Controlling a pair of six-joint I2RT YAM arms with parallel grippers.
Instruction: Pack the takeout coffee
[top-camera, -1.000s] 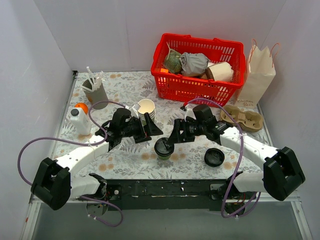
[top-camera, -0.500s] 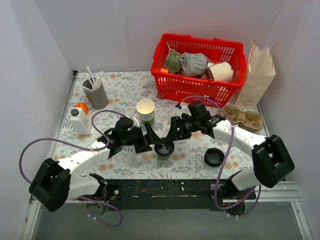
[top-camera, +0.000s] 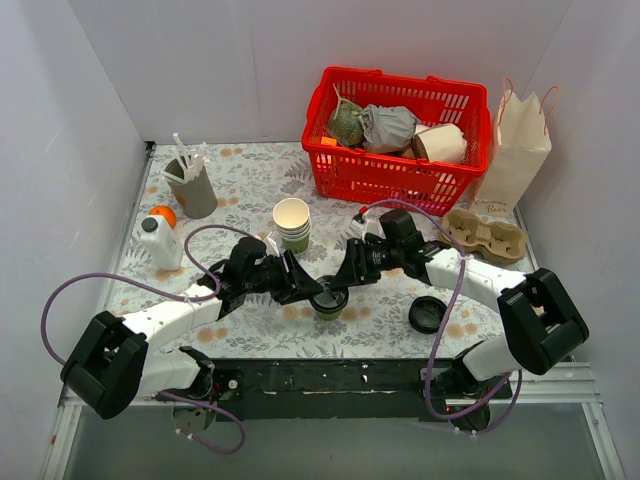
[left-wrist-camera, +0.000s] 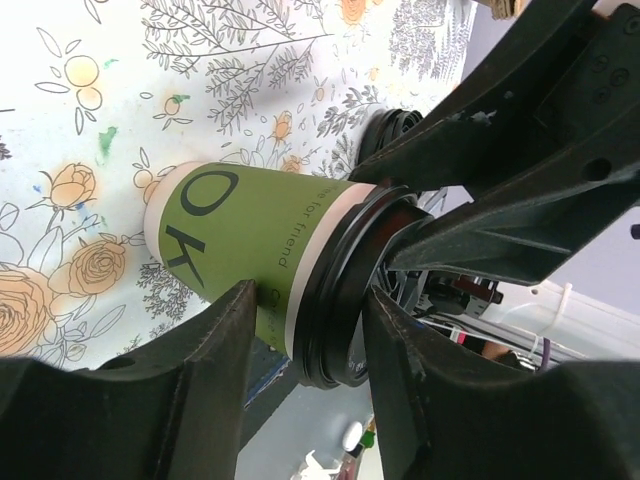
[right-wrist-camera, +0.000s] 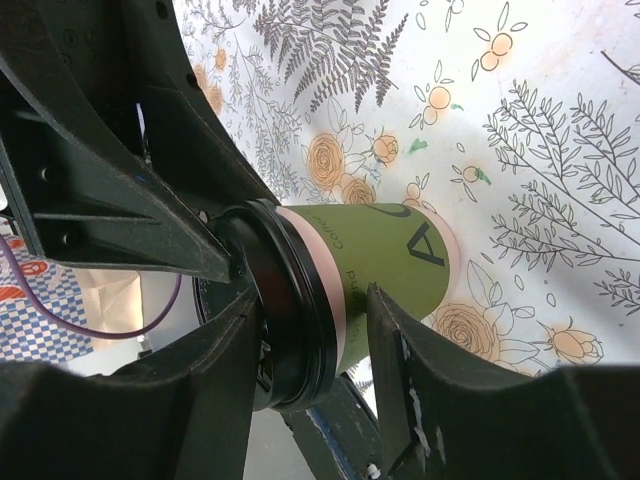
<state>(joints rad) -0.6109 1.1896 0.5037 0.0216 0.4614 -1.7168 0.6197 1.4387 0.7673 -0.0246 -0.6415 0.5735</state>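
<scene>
Where the two arms converge near the front middle of the desk (top-camera: 240, 190), the takeout coffee (top-camera: 328, 298) is found standing upright on the floral cover, with its black dome lid fitted. The cup is enclosed from both sides. The left pincer (top-camera: 305, 285) is applied from the left and the right pincer (top-camera: 345, 280) from the right, and their tips almost meet at the lid.

In the left wrist view, the green wall and lid rim are seen lodged between the two fingers, each pressed against the cup, so it is recorded as pinched. In the right wrist view, the upper wall and lid are likewise clamped between that pincer's fingers.

Just behind the cup, a stack of cream cups (top-camera: 292, 222) is noted. A loose black lid (top-camera: 428, 314) lies to the right, apart from the cup. Farther back on the right, a red basket (top-camera: 400, 185), a cardboard cup carrier (top-camera: 485, 236) and a paper bag (top-camera: 520, 150) are observed.
</scene>
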